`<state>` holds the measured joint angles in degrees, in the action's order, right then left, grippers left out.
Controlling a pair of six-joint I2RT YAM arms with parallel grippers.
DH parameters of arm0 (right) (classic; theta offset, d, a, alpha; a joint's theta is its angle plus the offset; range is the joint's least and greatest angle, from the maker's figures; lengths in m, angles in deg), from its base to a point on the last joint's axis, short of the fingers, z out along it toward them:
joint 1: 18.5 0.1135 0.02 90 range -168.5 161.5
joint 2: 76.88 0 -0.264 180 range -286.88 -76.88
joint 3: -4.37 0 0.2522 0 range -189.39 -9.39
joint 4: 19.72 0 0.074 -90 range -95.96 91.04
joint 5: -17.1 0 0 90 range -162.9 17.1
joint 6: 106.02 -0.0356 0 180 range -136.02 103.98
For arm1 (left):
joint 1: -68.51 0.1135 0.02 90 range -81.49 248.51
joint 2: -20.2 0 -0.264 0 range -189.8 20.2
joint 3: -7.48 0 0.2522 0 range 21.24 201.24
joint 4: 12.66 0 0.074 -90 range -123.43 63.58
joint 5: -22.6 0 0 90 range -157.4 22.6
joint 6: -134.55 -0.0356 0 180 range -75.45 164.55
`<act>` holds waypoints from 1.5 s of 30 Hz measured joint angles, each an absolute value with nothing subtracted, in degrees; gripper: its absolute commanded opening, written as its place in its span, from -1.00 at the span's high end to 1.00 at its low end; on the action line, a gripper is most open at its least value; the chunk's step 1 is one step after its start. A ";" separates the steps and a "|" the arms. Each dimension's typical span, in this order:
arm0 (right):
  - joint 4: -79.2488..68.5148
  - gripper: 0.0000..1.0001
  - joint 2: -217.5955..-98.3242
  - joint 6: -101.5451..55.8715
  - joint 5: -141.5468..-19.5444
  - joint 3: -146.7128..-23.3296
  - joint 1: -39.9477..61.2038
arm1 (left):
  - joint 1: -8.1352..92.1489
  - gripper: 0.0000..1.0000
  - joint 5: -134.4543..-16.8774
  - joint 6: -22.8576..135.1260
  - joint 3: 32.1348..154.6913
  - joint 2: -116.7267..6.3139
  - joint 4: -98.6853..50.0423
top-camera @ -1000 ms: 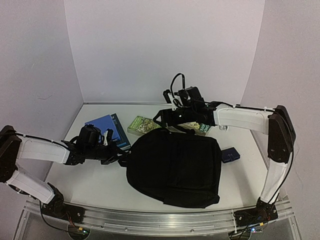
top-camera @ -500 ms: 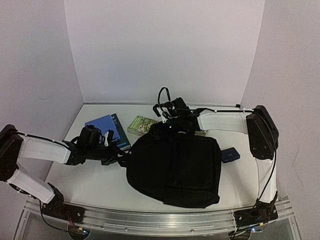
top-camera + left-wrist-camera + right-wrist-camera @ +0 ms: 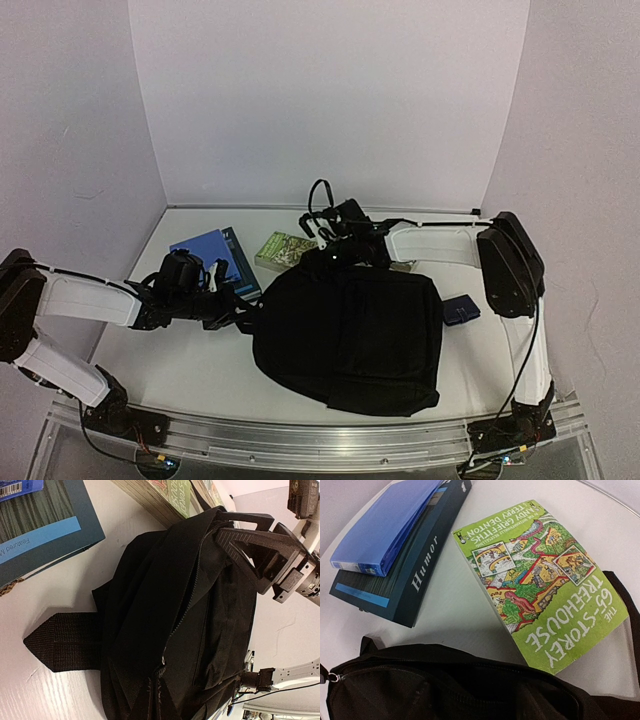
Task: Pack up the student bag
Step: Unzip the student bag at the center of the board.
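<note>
Table (image 3: 180, 372) | left claw (image 3: 241, 309) pinches student bag (image 3: 350, 340) zipper pull | right claw (image 3: 220, 524) spread at rim

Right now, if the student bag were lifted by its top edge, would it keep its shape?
Probably not: the student bag is soft fabric, visibly creased and folded over itself, so it should sag. It lies low and slack, so it is likely near-empty and light for its size.

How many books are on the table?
3 show clearly: a blue book lying on a dark book at far left, a green book behind the bag. More may be hidden.
</note>
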<state>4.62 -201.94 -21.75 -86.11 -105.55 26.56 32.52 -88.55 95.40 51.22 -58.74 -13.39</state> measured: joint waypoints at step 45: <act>1.54 1.00 -205.06 -47.58 -67.44 -109.32 27.38 | 18.82 0.99 -92.30 95.12 53.59 -55.85 -25.96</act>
<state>1.54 -205.06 -47.58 -67.44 -109.32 27.38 18.82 -92.30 95.12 53.59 -55.85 -25.96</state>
